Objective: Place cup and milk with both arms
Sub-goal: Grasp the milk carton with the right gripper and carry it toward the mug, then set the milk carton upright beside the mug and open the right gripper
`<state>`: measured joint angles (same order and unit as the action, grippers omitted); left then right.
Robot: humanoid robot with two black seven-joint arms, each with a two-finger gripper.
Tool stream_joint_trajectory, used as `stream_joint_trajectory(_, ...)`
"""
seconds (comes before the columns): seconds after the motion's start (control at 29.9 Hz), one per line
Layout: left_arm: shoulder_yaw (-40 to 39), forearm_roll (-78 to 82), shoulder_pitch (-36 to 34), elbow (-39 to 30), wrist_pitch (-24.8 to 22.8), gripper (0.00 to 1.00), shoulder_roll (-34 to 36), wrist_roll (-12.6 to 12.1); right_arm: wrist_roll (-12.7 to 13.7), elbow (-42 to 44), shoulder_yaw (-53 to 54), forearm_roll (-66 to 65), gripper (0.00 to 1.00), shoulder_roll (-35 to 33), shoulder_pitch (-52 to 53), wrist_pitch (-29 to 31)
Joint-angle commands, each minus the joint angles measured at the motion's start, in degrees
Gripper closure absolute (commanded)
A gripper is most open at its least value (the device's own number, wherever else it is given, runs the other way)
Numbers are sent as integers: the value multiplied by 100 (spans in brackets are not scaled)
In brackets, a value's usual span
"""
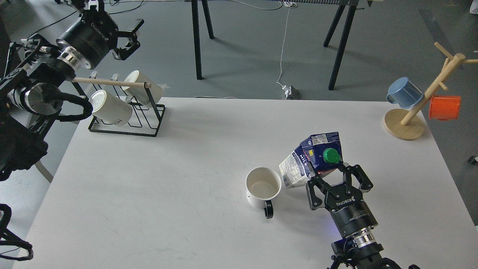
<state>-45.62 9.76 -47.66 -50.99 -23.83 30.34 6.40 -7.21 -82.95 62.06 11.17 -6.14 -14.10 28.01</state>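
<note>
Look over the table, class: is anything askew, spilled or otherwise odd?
The milk is tilted, leaning away from the cup, with the right gripper around it. Nothing looks spilled; the cup stands upright and looks empty.

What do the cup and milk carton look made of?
The cup: probably glazed ceramic, given its smooth white wall, thick rim and glossy black handle. The milk: likely coated paperboard, with printed, creased gable folds and a green plastic-looking cap. The right gripper straddles it.
</note>
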Motion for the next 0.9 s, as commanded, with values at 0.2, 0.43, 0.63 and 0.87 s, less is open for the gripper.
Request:
stream_joint_trajectory(0.2,0,0,11,10,-34,1,33,10,0,376,-142,-106,41,105,65,-1)
stream_joint_trajectory(0.43,0,0,20,10,-25,1,15,11,0,394,-177,-194,40,236,100,-1)
stream_joint_trajectory(0.63,0,0,37,10,-43,1,24,19,0,508,-177,-203,13,289,171,-1)
stream_joint_trajectory(0.87,0,0,55,10,-43,1,24,28,0,596,-186,-203,2,289,232,-1)
